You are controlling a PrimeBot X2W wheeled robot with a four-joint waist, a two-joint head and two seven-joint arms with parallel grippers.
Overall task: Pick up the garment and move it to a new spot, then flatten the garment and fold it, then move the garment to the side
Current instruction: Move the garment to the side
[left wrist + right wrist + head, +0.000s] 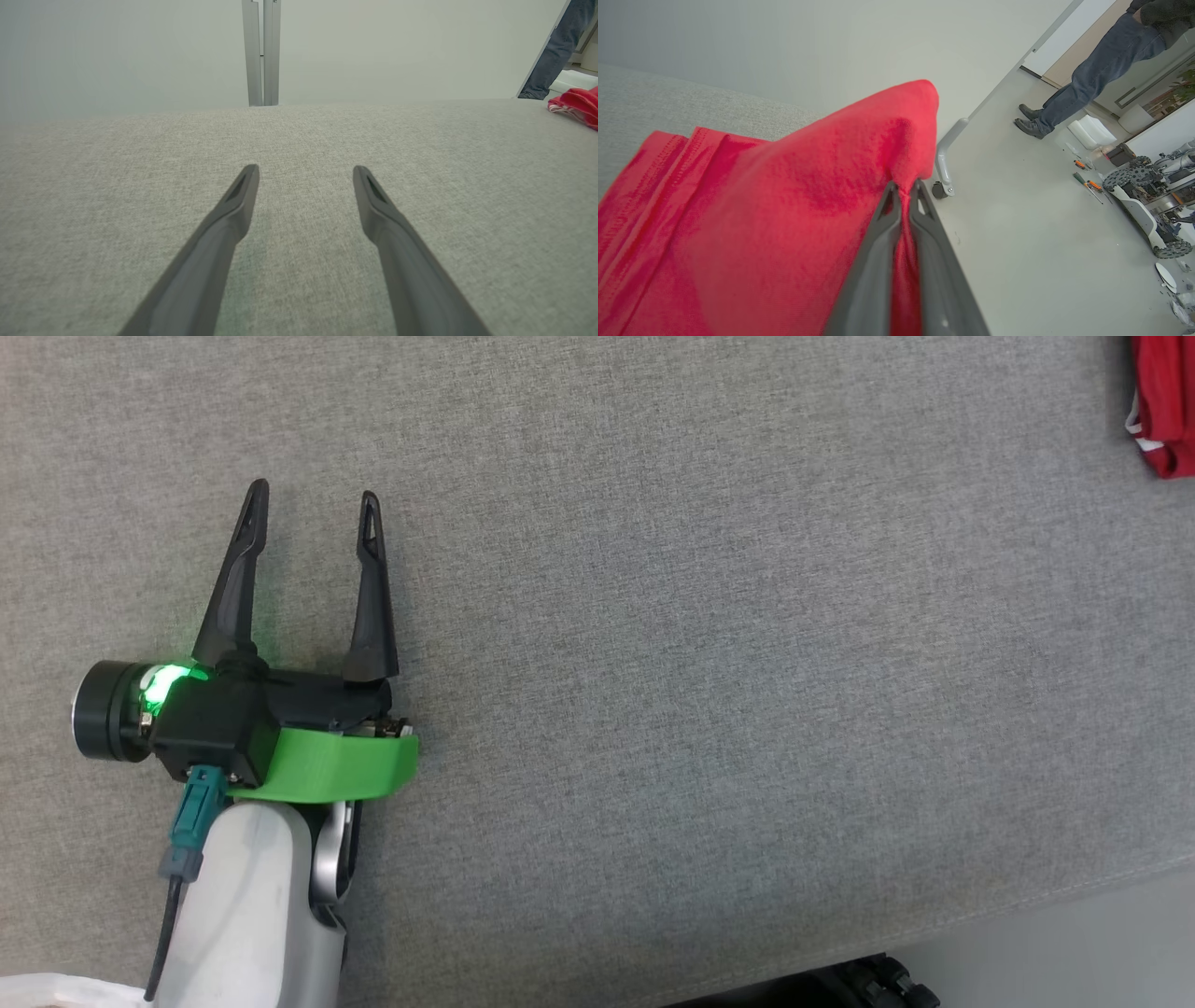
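Garment (784,210) (red cloth) is pinched at a raised fold between the closed fingers of the right gripper (906,189); the rest drapes toward the grey padded surface (747,663); in the head view it sits at that surface's far right edge; left gripper (315,491) is well apart from it, fingers spread, holding nothing; a person's legs (1087,79) stand on the floor beyond.

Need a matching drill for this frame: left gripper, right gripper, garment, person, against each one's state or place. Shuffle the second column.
1. left gripper
2. right gripper
3. garment
4. person

A. standing on the floor
B. red, pinched at a fold
C. open over the bare grey surface
D. shut on fabric

Pairs: 1-C, 2-D, 3-B, 4-A
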